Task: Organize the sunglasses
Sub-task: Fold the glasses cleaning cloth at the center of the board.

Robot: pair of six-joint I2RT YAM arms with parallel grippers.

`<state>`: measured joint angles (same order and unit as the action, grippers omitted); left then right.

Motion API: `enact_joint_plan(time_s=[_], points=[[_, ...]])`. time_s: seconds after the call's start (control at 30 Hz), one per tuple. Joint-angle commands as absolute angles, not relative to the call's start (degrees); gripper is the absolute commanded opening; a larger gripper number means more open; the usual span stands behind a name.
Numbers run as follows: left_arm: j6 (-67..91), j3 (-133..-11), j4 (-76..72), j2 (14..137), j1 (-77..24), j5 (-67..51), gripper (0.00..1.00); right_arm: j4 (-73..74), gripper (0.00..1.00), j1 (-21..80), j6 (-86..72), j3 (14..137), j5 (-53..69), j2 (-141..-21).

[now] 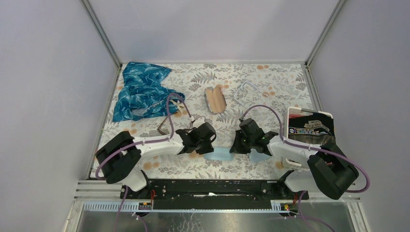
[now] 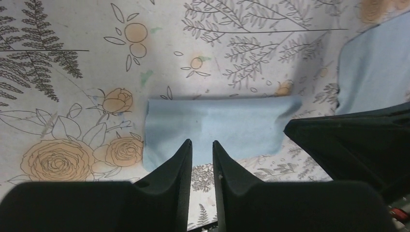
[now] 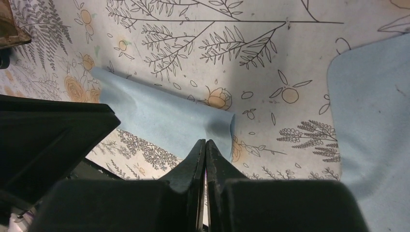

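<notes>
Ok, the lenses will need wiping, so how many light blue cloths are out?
2. One cloth lies between the left gripper and right gripper; the other shows partly under the right one. More may be hidden.

Matt plastic left pincer (image 2: 202, 144); blue cloth (image 2: 217, 123) (soft, smooth).

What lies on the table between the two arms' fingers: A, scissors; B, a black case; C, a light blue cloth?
C: a light blue cloth lies on the table between the left fingers and the right fingers.
</notes>
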<state>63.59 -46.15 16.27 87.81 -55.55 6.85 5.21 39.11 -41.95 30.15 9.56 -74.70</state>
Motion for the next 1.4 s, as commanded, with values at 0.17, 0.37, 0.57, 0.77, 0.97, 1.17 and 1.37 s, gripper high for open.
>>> enact_joint_plan(time_s=[0.17, 0.37, 0.57, 0.77, 0.97, 1.17, 1.37], points=[[63.0, -43.2, 9.6, 89.7, -52.3, 5.7, 0.25, 0.5, 0.02, 39.5, -43.4, 30.1, 8.6, -78.4], [61.8, -44.0, 9.8, 91.1, -52.0, 3.6, 0.23, 1.9, 0.01, 39.5, -42.6, 31.4, 8.8, -77.1], [58.9, -46.6, 13.2, 87.5, -51.7, 5.4, 0.25, 5.1, 0.02, 39.5, -40.7, 34.8, 7.3, -74.7], [57.1, -46.5, 12.3, 90.7, -49.0, 0.6, 0.26, 3.2, 0.02, 39.3, -39.9, 33.2, 7.8, -78.8], [56.0, -46.0, 11.4, 94.5, -46.9, -3.0, 0.25, 3.3, 0.00, 38.7, -37.9, 33.8, 9.3, -82.3], [52.5, -51.1, 19.1, 91.3, -46.8, 1.8, 0.25, 8.7, 0.02, 38.1, -35.3, 37.6, 9.0, -76.8], [50.9, -50.6, 20.1, 86.8, -46.9, -2.1, 0.26, 7.9, 0.02, 38.1, -36.7, 36.0, 12.7, -75.1]])
